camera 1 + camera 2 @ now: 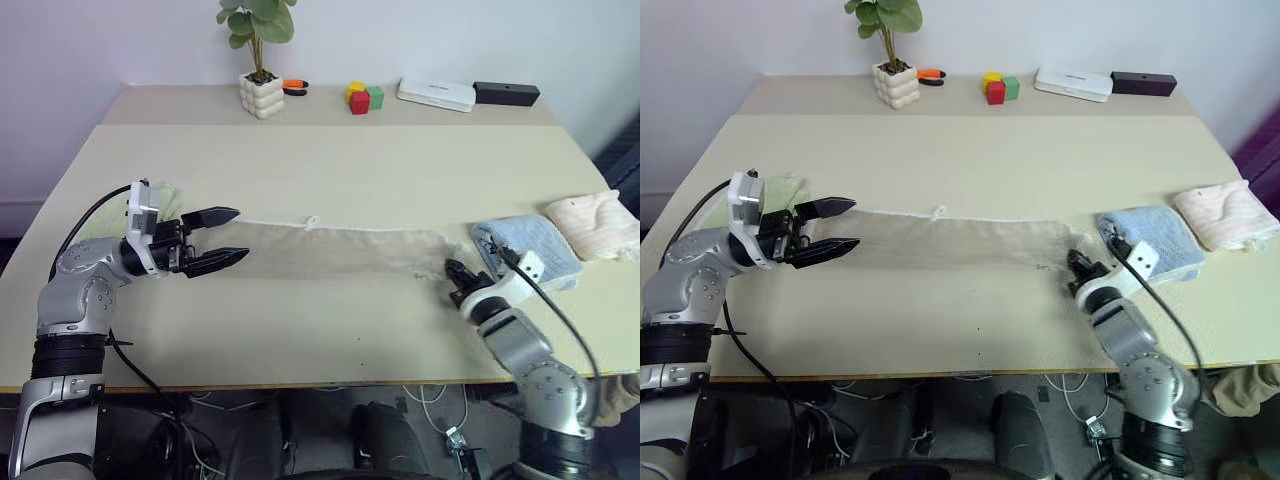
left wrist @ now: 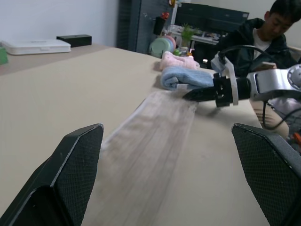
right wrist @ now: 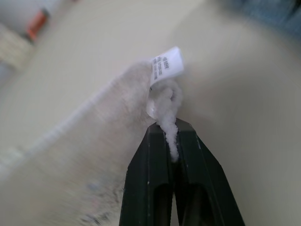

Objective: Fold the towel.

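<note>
The towel lies stretched across the table, its three-o'clock corner pinched in the closed right tool, while the left tool gapes empty at nine o'clock.

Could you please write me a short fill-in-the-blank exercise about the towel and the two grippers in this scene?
1. The right gripper is shut on the ____ edging at a corner of the beige towel.
2. The left gripper hovers at the towel's other end with its jaws ____.
3. Just beyond the right gripper lies a folded light ____ towel.
4. The beige towel lies stretched out in a long ____ across the table.

Missing words: white; open; blue; strip
</note>
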